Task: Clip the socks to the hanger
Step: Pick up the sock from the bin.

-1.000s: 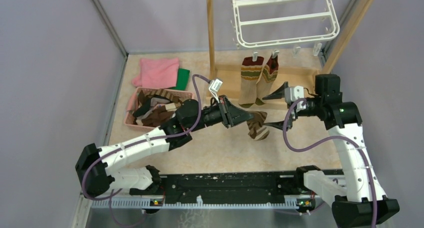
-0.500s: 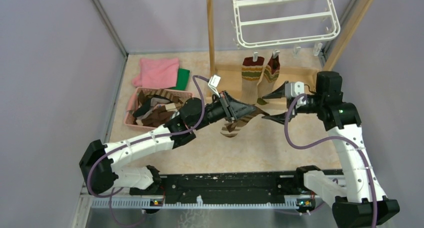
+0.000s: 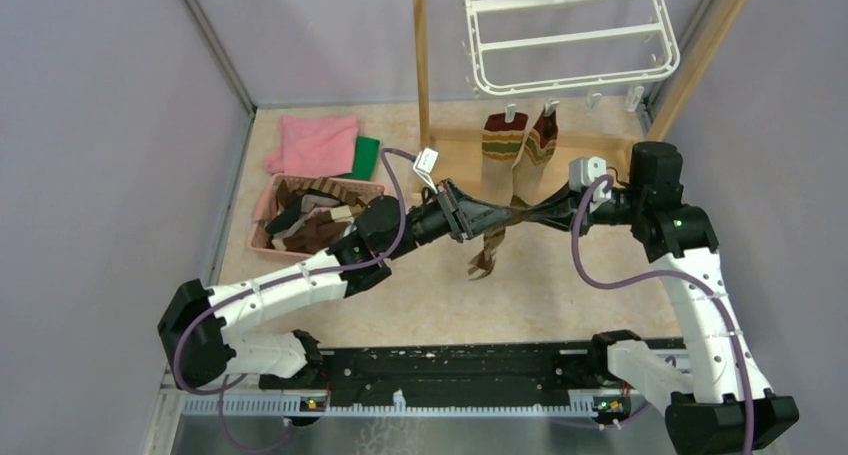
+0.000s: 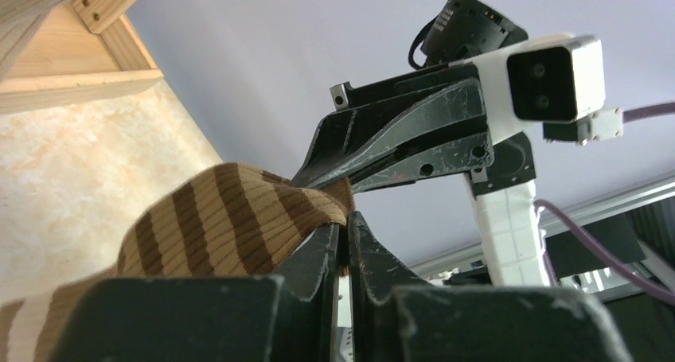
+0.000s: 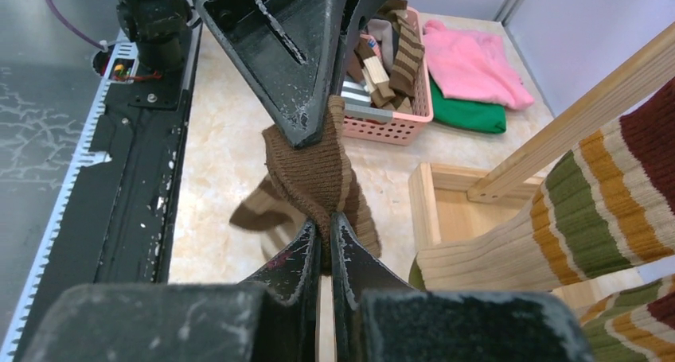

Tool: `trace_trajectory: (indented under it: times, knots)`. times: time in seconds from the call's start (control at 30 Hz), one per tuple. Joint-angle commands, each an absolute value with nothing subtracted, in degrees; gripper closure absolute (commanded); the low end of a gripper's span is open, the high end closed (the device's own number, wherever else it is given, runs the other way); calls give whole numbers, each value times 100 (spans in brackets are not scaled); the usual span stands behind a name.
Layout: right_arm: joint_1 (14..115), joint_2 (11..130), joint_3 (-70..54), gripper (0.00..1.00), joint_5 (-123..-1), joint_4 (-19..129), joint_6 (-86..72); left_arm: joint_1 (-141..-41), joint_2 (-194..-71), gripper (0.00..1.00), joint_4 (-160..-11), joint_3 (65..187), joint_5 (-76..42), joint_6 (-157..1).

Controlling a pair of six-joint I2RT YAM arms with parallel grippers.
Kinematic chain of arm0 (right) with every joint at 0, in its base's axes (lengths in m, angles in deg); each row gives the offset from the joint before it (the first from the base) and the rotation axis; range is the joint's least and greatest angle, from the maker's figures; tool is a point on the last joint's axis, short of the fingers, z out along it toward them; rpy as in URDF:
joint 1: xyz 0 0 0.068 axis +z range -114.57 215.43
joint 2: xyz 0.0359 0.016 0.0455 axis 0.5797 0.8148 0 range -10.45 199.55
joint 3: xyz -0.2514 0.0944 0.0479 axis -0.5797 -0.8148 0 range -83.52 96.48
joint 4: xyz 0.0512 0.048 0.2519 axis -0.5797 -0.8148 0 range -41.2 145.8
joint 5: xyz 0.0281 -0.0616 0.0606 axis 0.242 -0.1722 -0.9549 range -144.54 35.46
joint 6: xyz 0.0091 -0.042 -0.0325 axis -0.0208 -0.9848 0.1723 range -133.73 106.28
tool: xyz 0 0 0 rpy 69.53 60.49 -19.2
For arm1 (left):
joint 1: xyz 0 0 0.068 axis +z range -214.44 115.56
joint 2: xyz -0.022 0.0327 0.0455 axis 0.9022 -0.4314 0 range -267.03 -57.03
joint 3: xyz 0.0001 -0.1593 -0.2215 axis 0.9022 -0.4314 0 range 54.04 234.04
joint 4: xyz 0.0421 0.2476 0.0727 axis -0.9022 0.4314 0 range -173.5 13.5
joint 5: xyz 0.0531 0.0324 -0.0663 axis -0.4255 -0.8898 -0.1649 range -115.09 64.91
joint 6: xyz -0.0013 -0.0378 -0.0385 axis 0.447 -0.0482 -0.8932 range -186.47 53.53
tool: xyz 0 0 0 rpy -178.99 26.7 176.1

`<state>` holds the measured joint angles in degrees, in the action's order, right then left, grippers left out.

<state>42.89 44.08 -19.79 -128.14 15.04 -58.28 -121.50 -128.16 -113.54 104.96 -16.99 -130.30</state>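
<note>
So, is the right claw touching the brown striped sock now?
Touching. The right wrist view shows the right claw shut on the brown striped sock, with the fabric pinched at its tip.

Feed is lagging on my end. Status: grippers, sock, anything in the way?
Left gripper, right gripper: both shut on brown striped sock, held up between them. Two banded socks clipped to hanger. Nothing seen blocking the way up.

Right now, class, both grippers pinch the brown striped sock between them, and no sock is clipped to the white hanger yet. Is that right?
Not quite: two banded socks already hang clipped to the hanger, as the top external view shows. The left gripper and right gripper do both pinch the brown striped sock.
</note>
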Motion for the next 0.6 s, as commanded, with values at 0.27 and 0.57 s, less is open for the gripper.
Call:
trace_trajectory:
  times: [0.27,0.57]
  knots:
    - [4266,4238,-1939,100,-12652,542,-6047,-12152,-10898,8,-10273,9615,-2017,-9206]
    - [4264,4466,-1945,100,-12407,-628,-7190,-12158,-10322,1,-11532,8121,29,-5080]
